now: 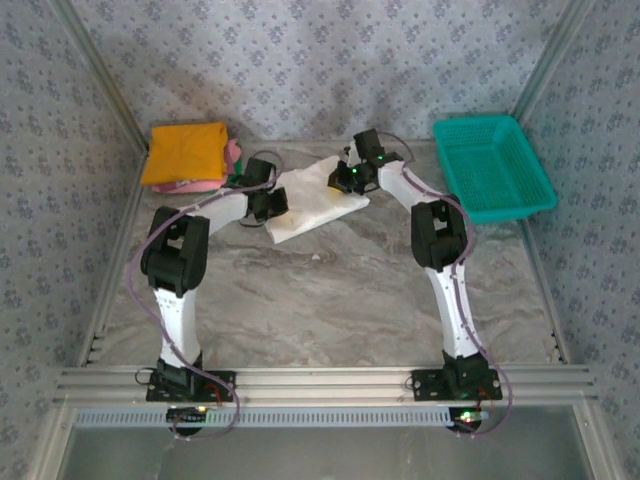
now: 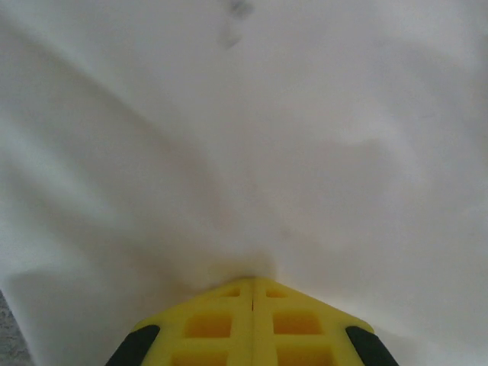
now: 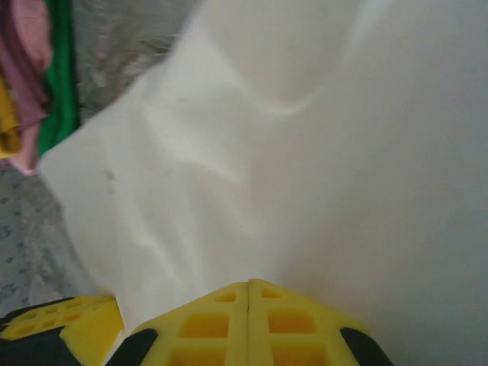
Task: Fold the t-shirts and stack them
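The white t-shirt [image 1: 310, 205] lies partly folded at the back middle of the table, with both grippers at it. My left gripper [image 1: 268, 203] sits at its left edge; in the left wrist view its yellow fingertips [image 2: 254, 279] meet on a pinch of the white cloth [image 2: 244, 137]. At the shirt's upper right my right gripper [image 1: 346, 178] has its jaws [image 3: 249, 283] closed on the cloth [image 3: 305, 168] as well. A folded stack stands at the back left, with an orange shirt [image 1: 185, 152] on top and pink [image 3: 30, 69] and green [image 3: 61, 76] ones under it.
A teal mesh basket [image 1: 492, 165] stands at the back right. Metal frame rails run along the table's left and right sides and near edge [image 1: 320, 380]. The marbled tabletop [image 1: 320, 300] stretches between the arms. The left gripper's yellow finger [image 3: 61, 320] shows beside the right one.
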